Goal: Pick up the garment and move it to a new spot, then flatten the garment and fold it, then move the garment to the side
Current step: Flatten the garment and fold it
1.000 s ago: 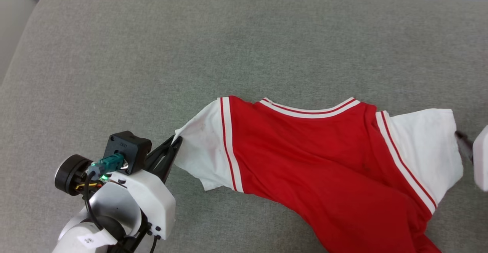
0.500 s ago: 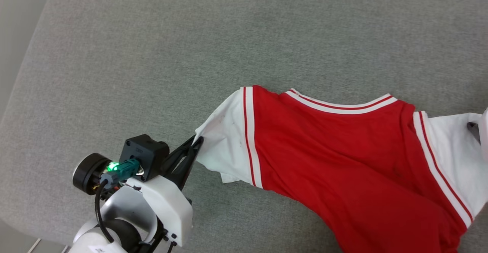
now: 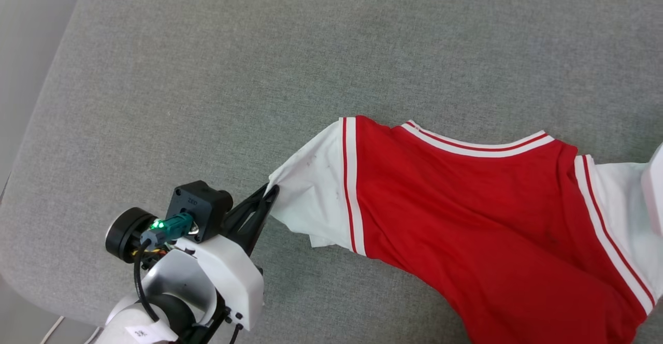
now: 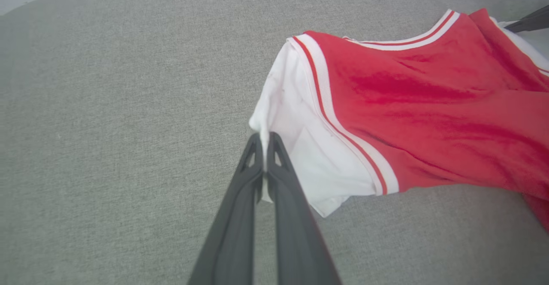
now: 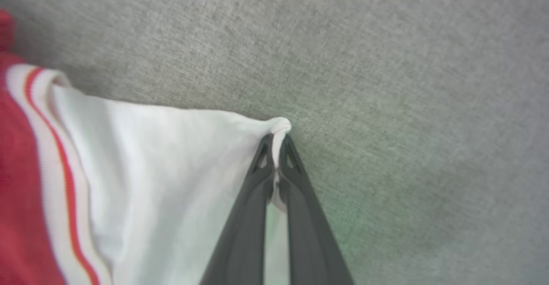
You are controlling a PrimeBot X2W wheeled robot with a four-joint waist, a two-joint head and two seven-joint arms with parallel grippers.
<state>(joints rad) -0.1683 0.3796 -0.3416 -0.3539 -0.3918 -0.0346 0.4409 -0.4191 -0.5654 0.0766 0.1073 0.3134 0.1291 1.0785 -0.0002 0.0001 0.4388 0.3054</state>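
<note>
The garment (image 3: 466, 204), a red jersey with white sleeves and striped trim, lies stretched across the grey cushion, plain red side up. My left gripper (image 3: 272, 191) is shut on the edge of its left white sleeve (image 3: 311, 199). In the left wrist view the dark fingers pinch a fold of that sleeve (image 4: 300, 147) at the gripper (image 4: 264, 139). My right gripper (image 5: 279, 141) is shut on the tip of the other white sleeve (image 5: 171, 182). In the head view, a bit of the right arm's pale casing (image 3: 653, 188) shows at the right edge over that sleeve.
The grey fabric cushion (image 3: 259, 74) spreads wide behind and to the left of the garment. Its rounded left edge (image 3: 46, 105) drops off to a pale floor. The other arm's dark finger (image 4: 529, 21) shows at the top right of the left wrist view.
The right gripper has closed on the right sleeve. The head camera has shifted, so the garment and left gripper sit further right in view. The left gripper keeps its grip.
</note>
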